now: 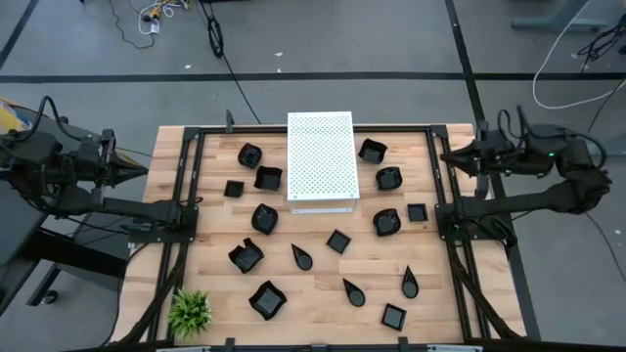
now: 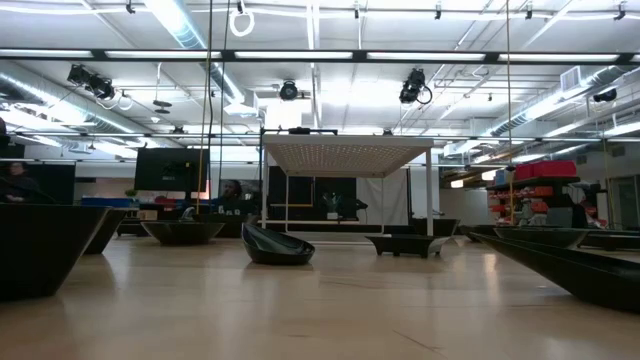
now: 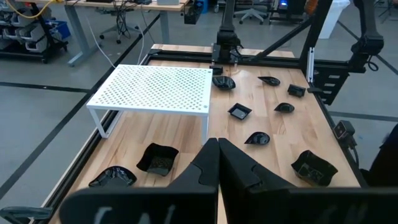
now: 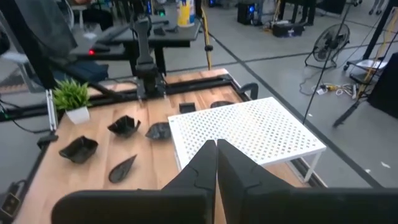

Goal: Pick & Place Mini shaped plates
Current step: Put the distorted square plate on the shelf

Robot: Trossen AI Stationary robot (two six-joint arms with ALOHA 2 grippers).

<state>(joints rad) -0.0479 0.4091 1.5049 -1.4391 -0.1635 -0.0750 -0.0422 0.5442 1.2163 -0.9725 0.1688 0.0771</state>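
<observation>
Mini shaped plates (image 1: 263, 218): glossy black teardrop, square and rounded dishes, scattered over the wooden table (image 1: 323, 269) around the white perforated board (image 1: 320, 160).
Left gripper (image 1: 139, 170): raised at the table's left edge, fingers pressed together, holding nothing.
Right gripper (image 1: 449, 155): raised at the right edge, fingers together, empty.
Plant (image 1: 190, 312): near-left corner.
</observation>
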